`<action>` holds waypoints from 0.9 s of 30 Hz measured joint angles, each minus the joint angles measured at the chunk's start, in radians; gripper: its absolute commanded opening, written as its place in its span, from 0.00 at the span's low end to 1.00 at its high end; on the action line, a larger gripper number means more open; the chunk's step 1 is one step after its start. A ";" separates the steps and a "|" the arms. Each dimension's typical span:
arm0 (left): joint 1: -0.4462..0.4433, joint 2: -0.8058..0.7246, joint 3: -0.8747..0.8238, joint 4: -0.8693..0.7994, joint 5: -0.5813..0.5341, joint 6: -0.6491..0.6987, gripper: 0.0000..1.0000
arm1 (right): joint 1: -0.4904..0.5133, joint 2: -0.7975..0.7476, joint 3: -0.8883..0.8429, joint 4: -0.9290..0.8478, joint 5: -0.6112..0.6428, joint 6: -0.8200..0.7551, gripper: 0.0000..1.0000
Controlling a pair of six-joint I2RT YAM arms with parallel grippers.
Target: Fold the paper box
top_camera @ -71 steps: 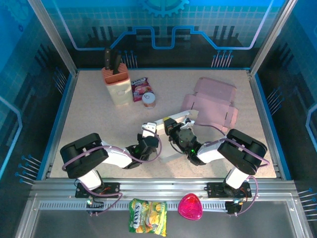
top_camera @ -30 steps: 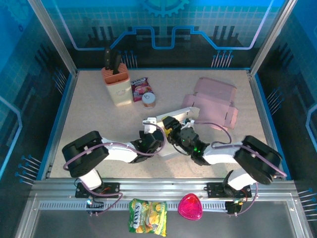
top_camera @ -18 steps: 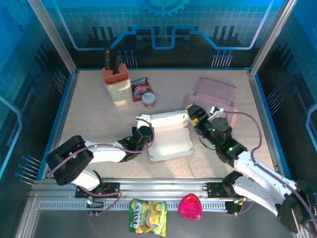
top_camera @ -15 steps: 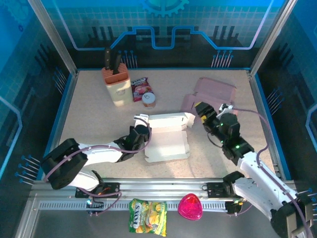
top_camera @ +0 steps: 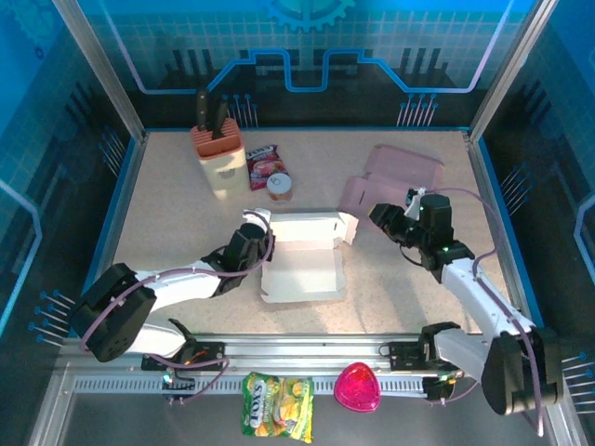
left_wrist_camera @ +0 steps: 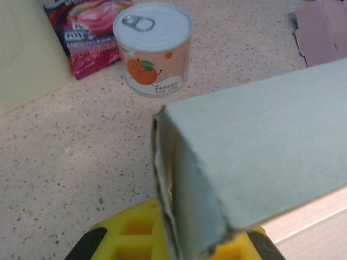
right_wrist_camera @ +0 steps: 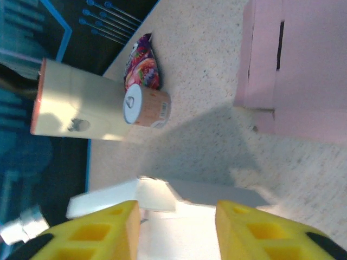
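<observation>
Since the white paper box (top_camera: 302, 269), half-formed on the table (top_camera: 177, 214), looks light and easily creased, the left gripper (top_camera: 253, 240) sensibly pinches its stiffer left wall, while the right gripper (top_camera: 382, 216) hangs spread beside its right flap.

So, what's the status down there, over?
Left tool clamped on white box, left end. Right tool open, just off its right flap. Box partly folded. Can and pink cardboard sit clear behind.
</observation>
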 measured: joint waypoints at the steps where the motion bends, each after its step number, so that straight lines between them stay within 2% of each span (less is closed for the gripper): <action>1: 0.026 -0.005 0.000 -0.008 0.039 -0.010 0.00 | -0.021 0.013 0.000 0.008 -0.025 -0.027 0.37; 8: 0.155 -0.083 0.012 -0.048 0.317 -0.058 0.00 | -0.056 0.032 0.000 0.063 -0.175 -0.198 0.39; 15: 0.243 -0.095 0.043 -0.045 0.566 -0.103 0.00 | -0.056 0.048 0.002 0.132 -0.306 -0.266 0.50; 20: 0.274 -0.095 0.087 -0.094 0.660 -0.125 0.00 | -0.056 0.038 0.007 0.152 -0.396 -0.302 0.53; 27: 0.289 -0.095 0.147 -0.163 0.715 -0.129 0.00 | -0.056 0.026 0.014 0.193 -0.489 -0.335 0.55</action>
